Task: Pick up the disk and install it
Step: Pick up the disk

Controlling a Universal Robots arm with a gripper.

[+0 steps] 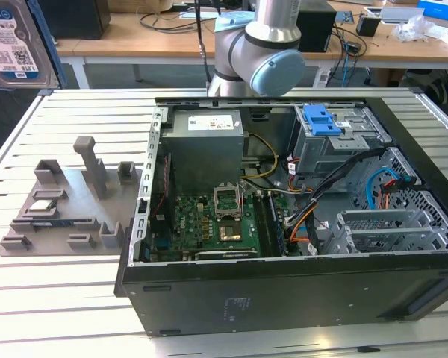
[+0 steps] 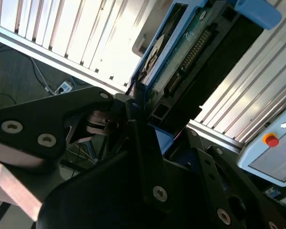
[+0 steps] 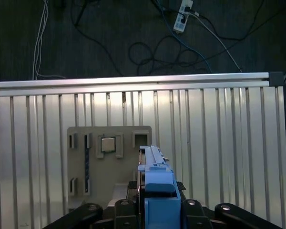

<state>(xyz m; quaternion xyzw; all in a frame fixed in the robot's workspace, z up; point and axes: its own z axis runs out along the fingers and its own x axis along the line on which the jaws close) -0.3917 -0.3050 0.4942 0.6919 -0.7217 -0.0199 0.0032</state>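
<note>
The disk (image 1: 13,41) hangs high at the exterior view's far left, above the slatted table, with its white-and-blue label facing the camera and a blue carrier frame along its edge. In the first wrist view the disk (image 3: 155,188) stands edge-on, blue frame uppermost, with my gripper (image 3: 157,210) shut on it from both sides. It hovers over the grey fixture plate (image 3: 109,162). The second wrist view shows the disk's circuit-board side (image 2: 181,62) clamped between the black fingers (image 2: 133,114).
An open computer case (image 1: 284,291) lies on the table to the exterior view's right, with a drive cage and blue latch (image 1: 321,119) at its back. The grey fixture plate (image 1: 67,201) holds a small silver chip (image 3: 108,144). A pendant (image 2: 276,148) lies off the table.
</note>
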